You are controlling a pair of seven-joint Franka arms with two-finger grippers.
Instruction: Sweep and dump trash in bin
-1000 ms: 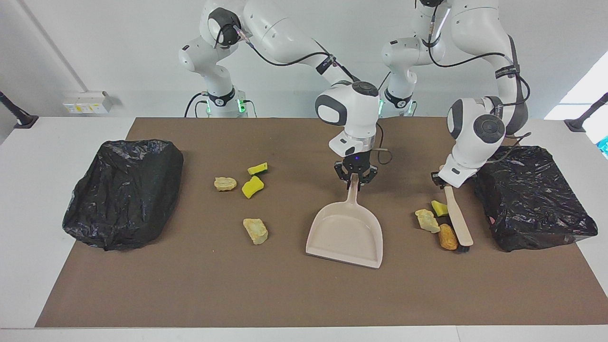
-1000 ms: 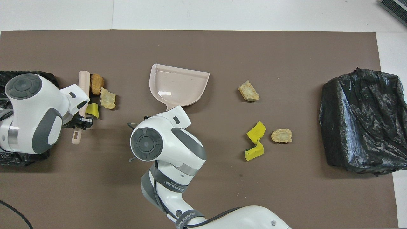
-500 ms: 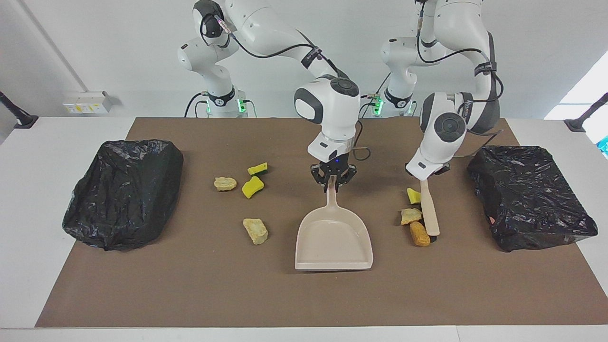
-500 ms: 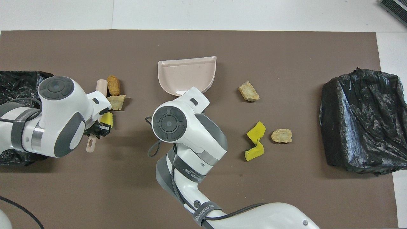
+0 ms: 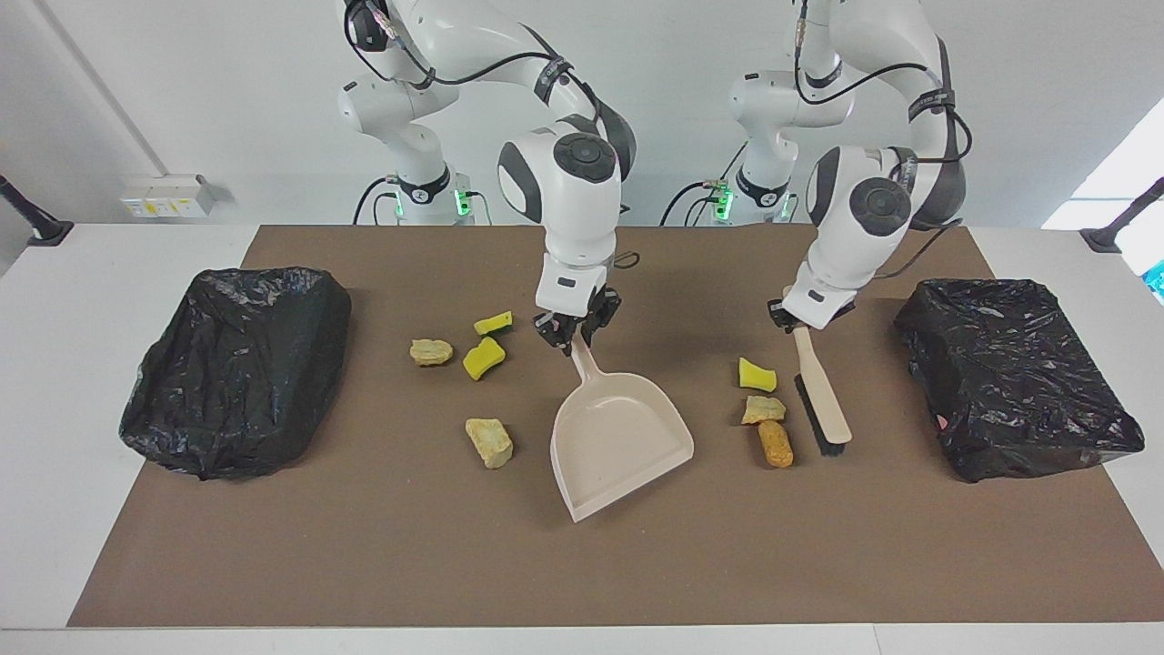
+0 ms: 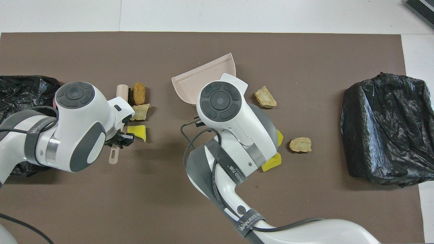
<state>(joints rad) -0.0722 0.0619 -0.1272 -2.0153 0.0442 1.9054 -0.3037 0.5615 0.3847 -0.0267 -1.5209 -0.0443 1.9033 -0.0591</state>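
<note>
The dustpan (image 5: 618, 437) is held by its handle in the right gripper (image 5: 575, 333), mid-mat, its open mouth turned toward the left arm's end of the table. The brush (image 5: 823, 400) is gripped at its handle by the left gripper (image 5: 802, 320), bristles seemingly on the mat just beside three pieces of trash (image 5: 762, 411). Four more pieces (image 5: 473, 373) lie toward the right arm's end, near one black bin (image 5: 238, 364). The pan's lip should be pressed flat and the three pieces driven in with one low stroke.
</note>
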